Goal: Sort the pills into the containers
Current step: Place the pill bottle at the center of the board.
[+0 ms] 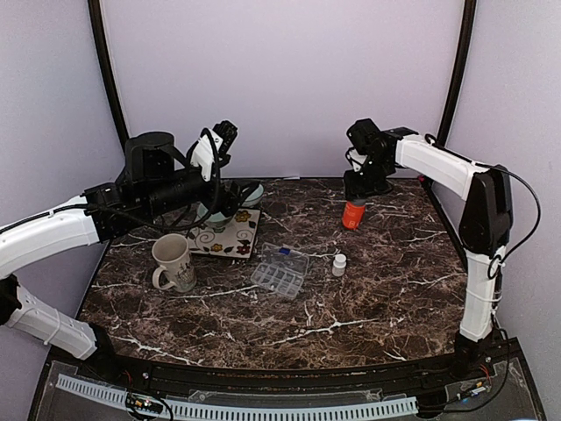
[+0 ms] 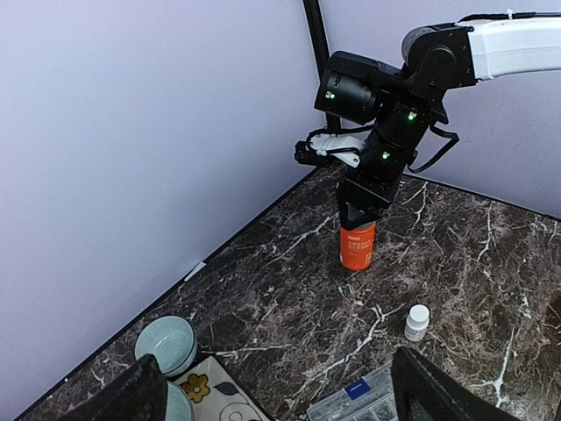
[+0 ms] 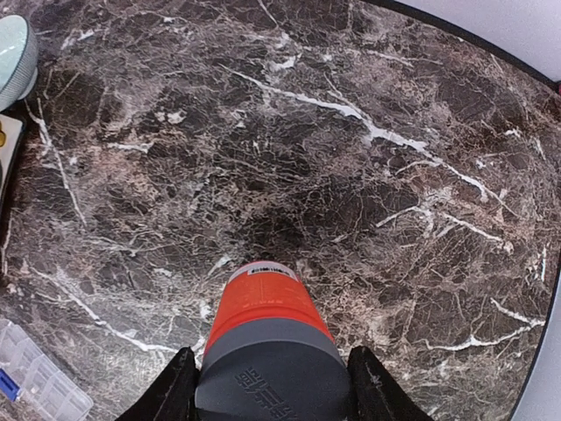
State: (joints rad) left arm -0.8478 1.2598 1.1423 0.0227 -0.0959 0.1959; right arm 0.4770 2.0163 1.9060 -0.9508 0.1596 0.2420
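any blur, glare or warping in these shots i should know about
Top view: soft even light, no glare on the marble table, near rail looks bowed. Left wrist view: the left claw is dark and soft-edged, the orange bottle sharp. Right wrist view: the bottle looms large, with a faint shadow beyond it.
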